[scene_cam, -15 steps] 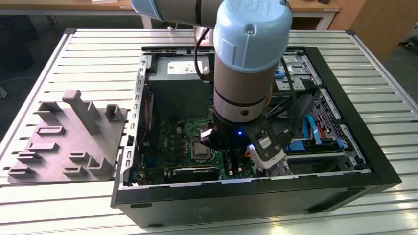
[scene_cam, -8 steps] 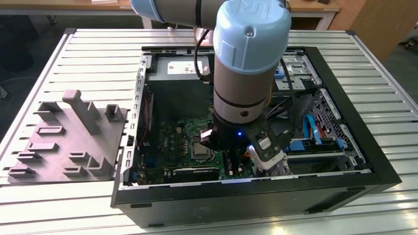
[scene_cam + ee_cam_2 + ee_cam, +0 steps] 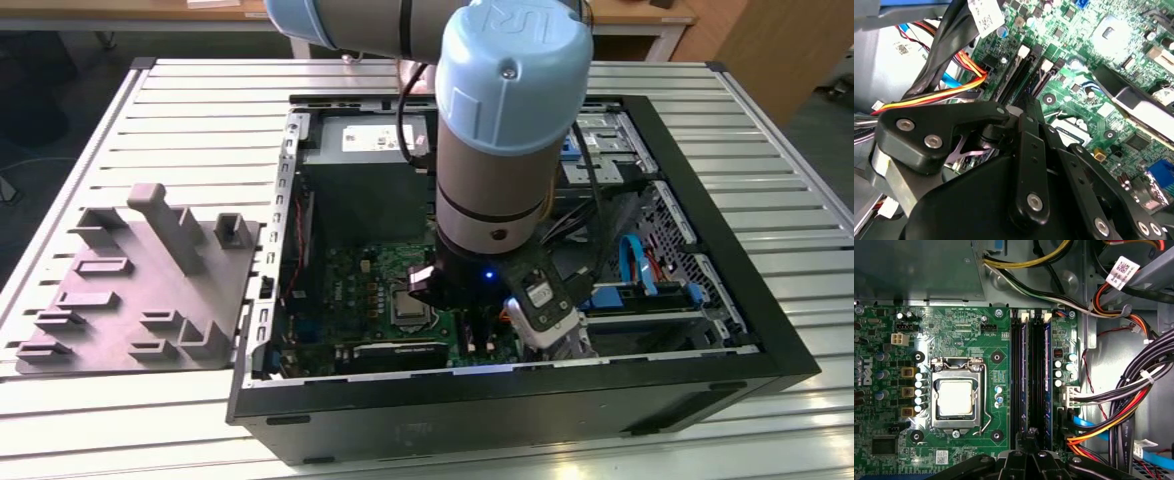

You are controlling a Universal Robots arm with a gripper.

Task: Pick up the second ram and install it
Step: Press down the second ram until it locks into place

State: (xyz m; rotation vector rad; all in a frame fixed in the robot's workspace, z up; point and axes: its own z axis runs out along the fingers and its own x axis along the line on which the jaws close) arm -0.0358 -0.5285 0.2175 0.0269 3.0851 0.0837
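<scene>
Ram (image 3: pixel 1024 375) stands edgewise in a socket (image 3: pixel 1015 375) by the motherboard's (image 3: pixel 999 335) cable-side edge, its long axis running straight out from under the gripper (image 3: pixel 1029 432), whose jaws look drawn together over its near end.

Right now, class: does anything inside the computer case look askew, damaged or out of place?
Nothing stands out. The memory sticks stand straight in their sockets beside the processor socket, and the cables stay bundled off the motherboard.
</scene>
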